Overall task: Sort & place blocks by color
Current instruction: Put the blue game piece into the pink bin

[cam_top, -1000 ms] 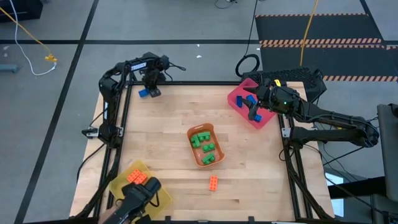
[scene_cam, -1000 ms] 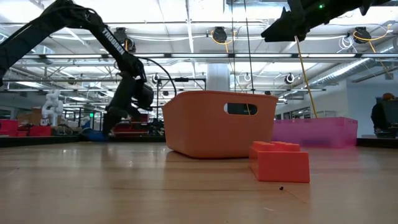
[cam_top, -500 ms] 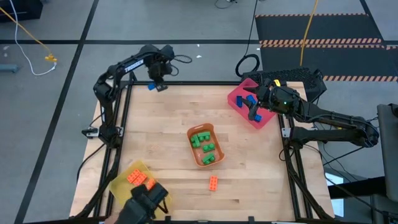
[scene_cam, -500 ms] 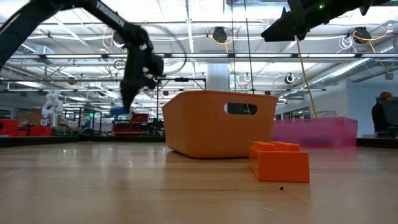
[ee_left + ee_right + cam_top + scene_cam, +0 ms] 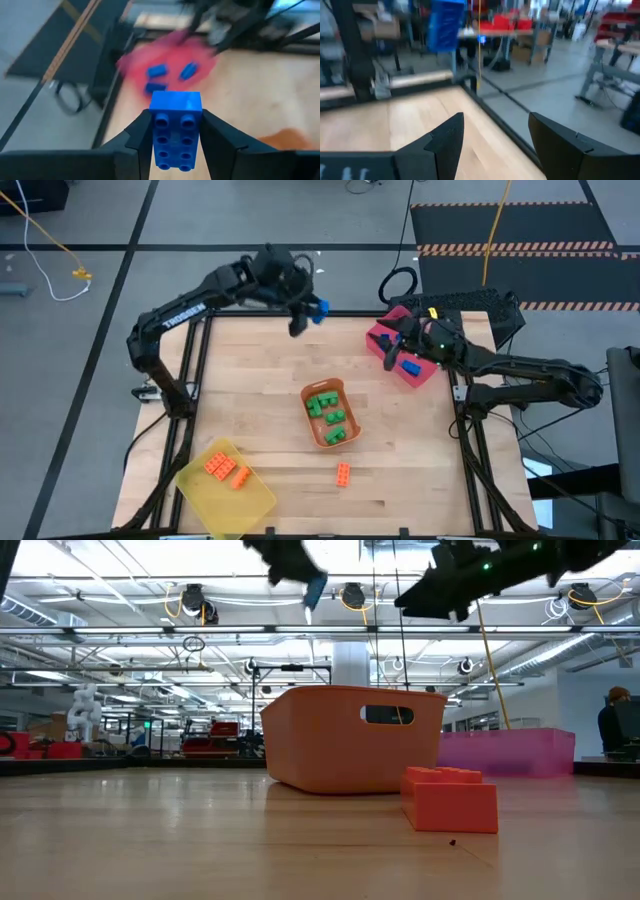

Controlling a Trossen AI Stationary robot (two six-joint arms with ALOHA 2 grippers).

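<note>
My left pincer [image 5: 176,131] is clamped on a blue studded brick [image 5: 175,129], carried in the air above the bench's far edge, at about the middle of that edge. In the left wrist view the brick's long axis runs straight out from my fingers [image 5: 141,136], which press on its two long sides, its round sockets facing the camera. Ahead of it lies the pink tray [image 5: 381,338] at the far right corner, with three more blue bricks [image 5: 157,71] inside. My right pincer [image 5: 390,352] hangs over that tray's inner rim, its fingers [image 5: 447,137] apart and holding nothing. Near the bench's middle, the orange tray [image 5: 342,439] holds several green bricks [image 5: 327,409]. A single orange brick [image 5: 343,474] lies on the bare wood [image 5: 250,400] just nearer than that tray, its long axis pointing from the near edge to the far one. The yellow tray [image 5: 252,502] at the near left corner holds two orange bricks [image 5: 227,470].
</note>
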